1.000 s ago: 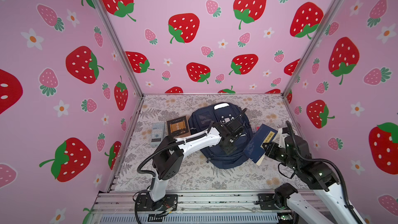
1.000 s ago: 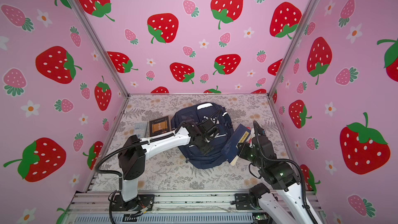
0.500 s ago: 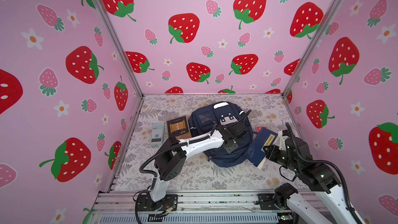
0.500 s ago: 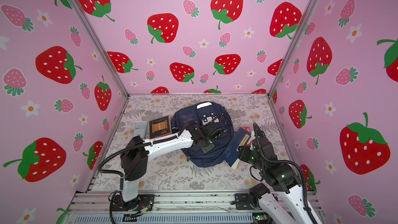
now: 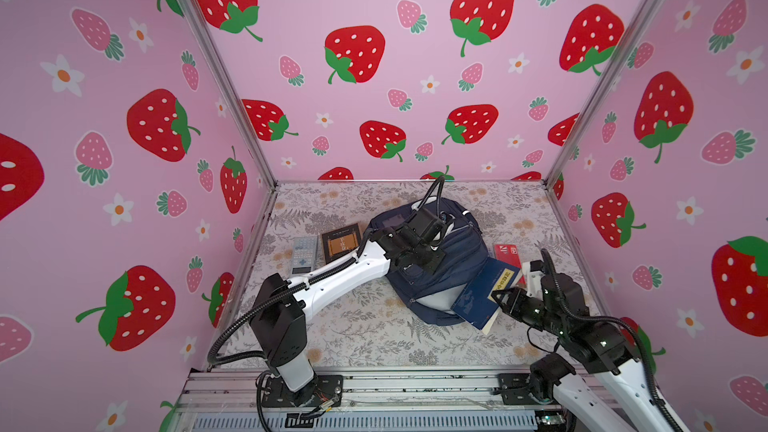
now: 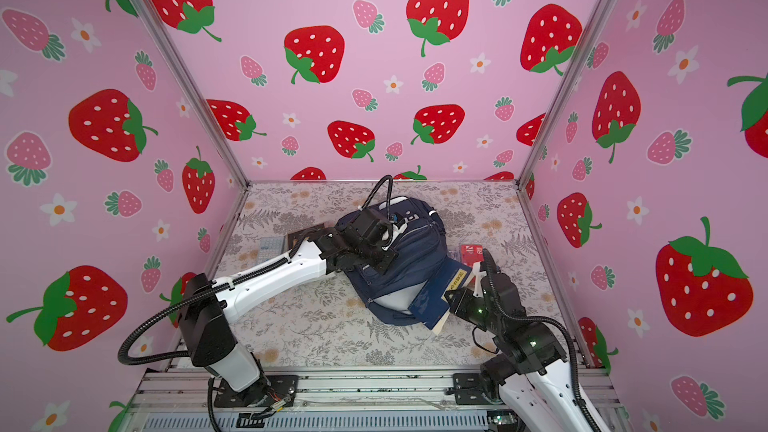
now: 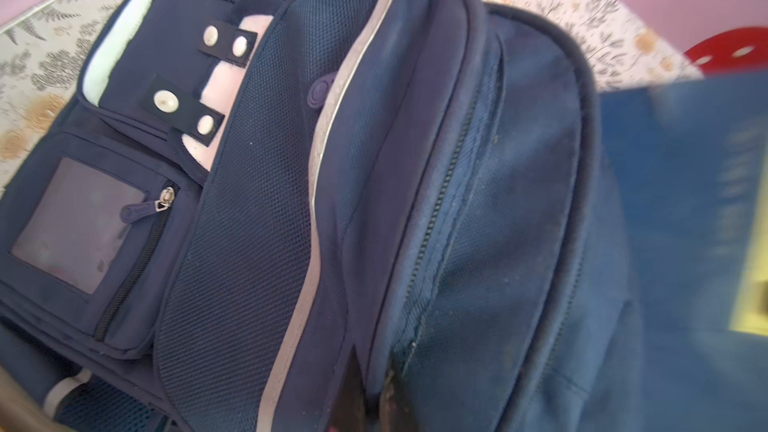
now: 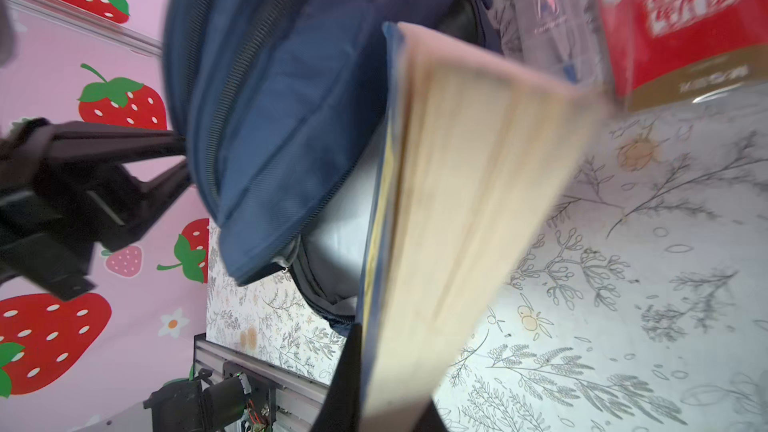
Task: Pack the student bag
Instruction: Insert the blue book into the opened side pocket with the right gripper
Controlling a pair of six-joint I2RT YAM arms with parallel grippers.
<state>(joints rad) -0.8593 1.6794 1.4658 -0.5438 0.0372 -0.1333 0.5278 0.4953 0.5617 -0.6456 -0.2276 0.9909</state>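
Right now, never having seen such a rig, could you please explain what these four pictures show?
Two white robot arms work over a floral table. Both top views come from one camera head above; the other two come from a camera on each wrist. On the table lie a navy backpack, a brown book, a grey remote control and a red box. The left gripper is shut on the backpack's fabric. The right gripper is shut on a blue book, held against the backpack's open side.

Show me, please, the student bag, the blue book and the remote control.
student bag (image 5: 461, 263): in a top view, navy front fabric.
blue book (image 5: 482, 299): in a top view, cover's middle.
remote control (image 5: 304, 254): in a top view, keypad.
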